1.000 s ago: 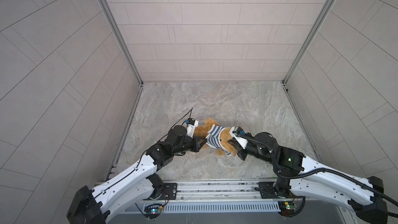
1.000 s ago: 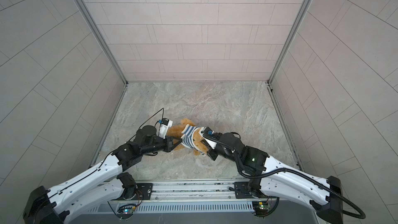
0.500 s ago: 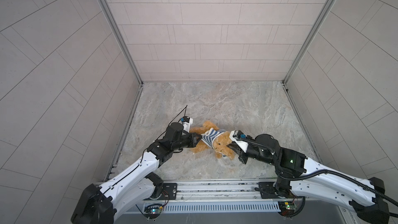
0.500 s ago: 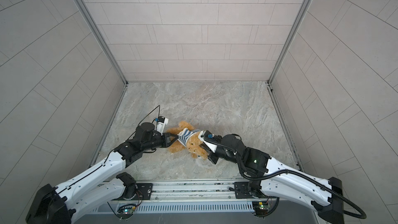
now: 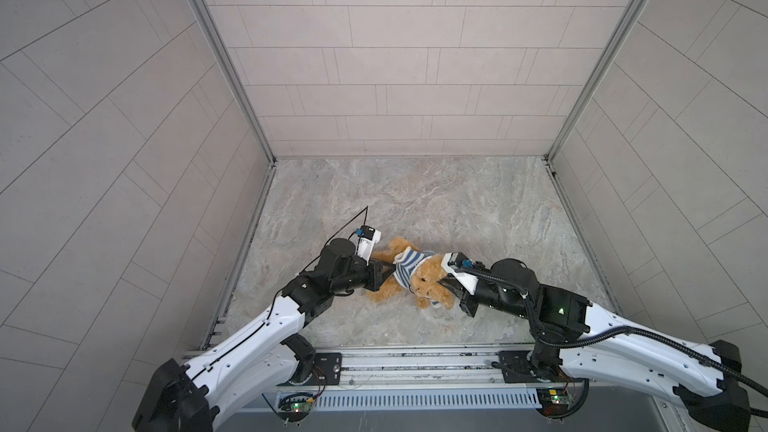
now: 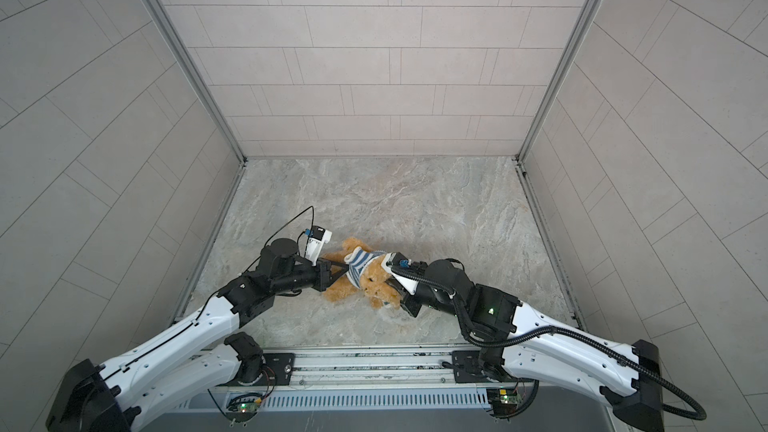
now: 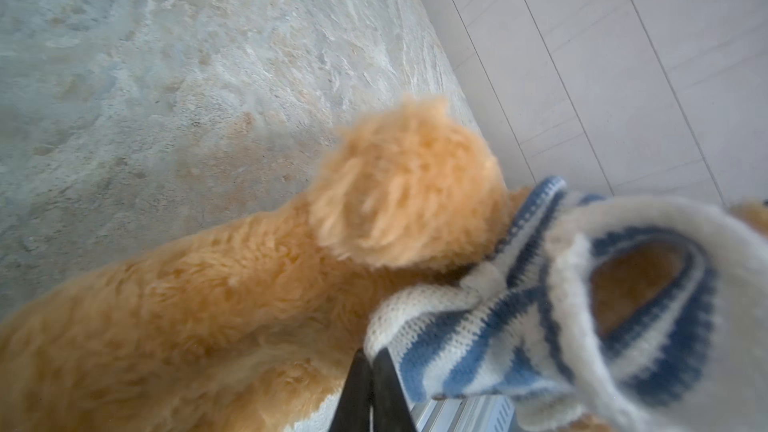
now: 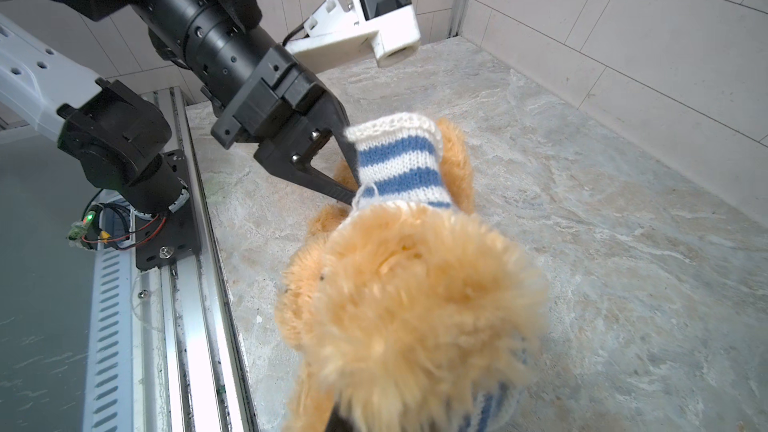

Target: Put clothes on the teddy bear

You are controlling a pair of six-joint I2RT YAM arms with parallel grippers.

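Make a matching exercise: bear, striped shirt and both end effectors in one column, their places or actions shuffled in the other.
1 fluffy golden-brown plush teddy bear
2 blue-and-white striped knitted shirt
3 left end effector
4 right end effector

A at the bear's head
B pinching the shirt's edge
C lying on the grey marbled tabletop
D around the bear's body

Pairs: 1-C, 2-D, 3-B, 4-A

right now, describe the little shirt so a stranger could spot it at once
Near the front of the marble tabletop lies a fluffy golden teddy bear. The shirt is bunched around its body: the only knitted, blue-and-white striped thing there.
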